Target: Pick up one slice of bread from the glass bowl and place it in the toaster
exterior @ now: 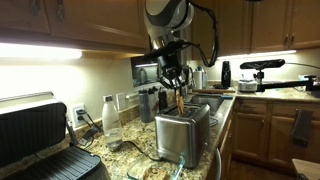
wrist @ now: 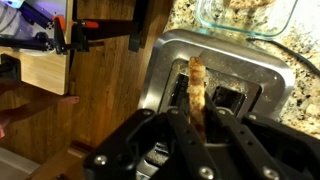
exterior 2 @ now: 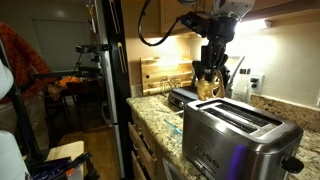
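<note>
I see my gripper (wrist: pixel 200 118) clamped on the slice of bread (wrist: pixel 197 82), slice upright on its edge, hanging over a slot of the toaster (wrist: pixel 255 72), glass bowl (wrist: pixel 285 25) just beyond it on the granite counter (wrist: pixel 180 15)

You are working in a home kitchen. A speckled granite tabletop (exterior: pixel 122 147) runs below wooden upper cabinets (exterior: pixel 90 20) with a light strip (exterior: pixel 40 52) under them, and matching lower cabinets (exterior: pixel 255 128) stand beneath. On it you have a steel toaster (exterior: pixel 182 135), a black contact grill (exterior: pixel 35 130) and a capped bottle (exterior: pixel 111 118). A wall outlet (exterior: pixel 80 114) sits behind, and wooden cutting boards (exterior 2: pixel 165 72) lean against the wall.
</note>
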